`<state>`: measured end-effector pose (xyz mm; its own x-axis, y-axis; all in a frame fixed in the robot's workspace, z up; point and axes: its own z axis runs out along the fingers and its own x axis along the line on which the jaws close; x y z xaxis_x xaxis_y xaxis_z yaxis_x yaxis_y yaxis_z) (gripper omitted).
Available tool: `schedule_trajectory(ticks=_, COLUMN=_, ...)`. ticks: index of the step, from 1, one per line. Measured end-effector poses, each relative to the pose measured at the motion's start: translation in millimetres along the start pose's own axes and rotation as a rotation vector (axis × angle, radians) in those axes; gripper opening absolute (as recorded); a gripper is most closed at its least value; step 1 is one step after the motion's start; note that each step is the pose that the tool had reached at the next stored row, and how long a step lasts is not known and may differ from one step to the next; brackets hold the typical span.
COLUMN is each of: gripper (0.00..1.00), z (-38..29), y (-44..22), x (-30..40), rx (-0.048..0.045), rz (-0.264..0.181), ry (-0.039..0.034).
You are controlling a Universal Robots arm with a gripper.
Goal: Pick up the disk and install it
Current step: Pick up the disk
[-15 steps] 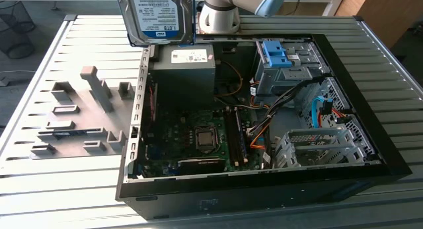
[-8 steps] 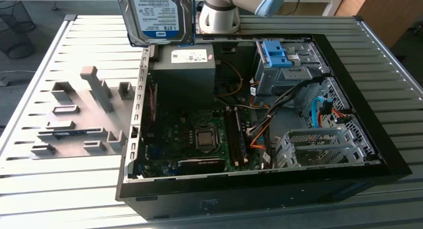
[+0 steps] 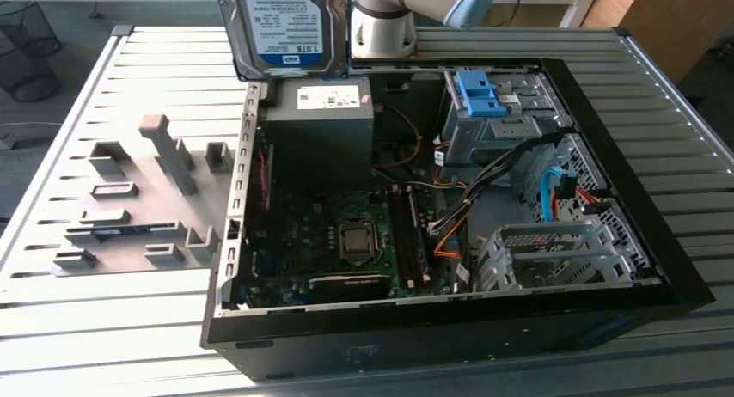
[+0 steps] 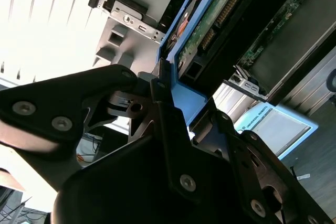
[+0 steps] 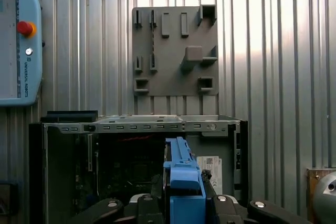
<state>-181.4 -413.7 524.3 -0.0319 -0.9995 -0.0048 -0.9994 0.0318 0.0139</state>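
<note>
Blue frame grip: my gripper [image 4: 163, 85] is pressed together on the blue carrier frame [image 4: 194, 95] at one end of the disk [image 3: 281, 27]; black fingers [image 4: 173, 129] pinch plastic, not the green circuit board.
Disk position: in the air at the top of the exterior view, label face to the camera. It hangs over the far rim of the open computer case [image 3: 642, 268], just above the power supply [image 3: 321, 113]. It touches nothing but me.
Step in hand: I judge this the carry. The pick is done; the install is not.
Bays: a grey drive cage [image 3: 504, 126] with a bare blue bracket [image 3: 476, 92] sits in the far corner on the exterior view's right. A perforated cage [image 3: 551, 255] sits near the front wall. Cannot tell which one takes the disk.
Doing it well: the pinch is at one end only, so the free end can swing. Go slow, no jerks, hold the disk square to the case walls.
Hazards: loose orange and blue cables [image 3: 556, 186] run between the cages and could snag a frame edge. Case rim and power supply are close under the disk.
Surroundings: slatted metal table [image 3: 69, 345]; grey fixture board [image 3: 126, 208] beside the case on the exterior view's left, well apart from the disk.
</note>
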Motion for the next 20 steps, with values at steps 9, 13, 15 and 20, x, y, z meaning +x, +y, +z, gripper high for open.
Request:
schedule_trajectory(ticks=9, gripper=0.37, z=0.8, y=-7.7, x=16.2, rx=-0.0016, rz=0.000, ry=0.0001)
schedule_trajectory(ticks=13, gripper=0.37, z=0.9, y=-25.3, x=15.8, rx=-0.0043, rz=0.000, ry=0.0003)
schedule_trajectory(ticks=15, gripper=0.37, z=1.1, y=-34.5, x=15.5, rx=-0.0056, rz=0.000, ry=0.0003)
schedule_trajectory(ticks=20, gripper=0.37, z=1.3, y=-51.9, x=14.9, rx=-0.0078, rz=0.000, ry=0.0005)
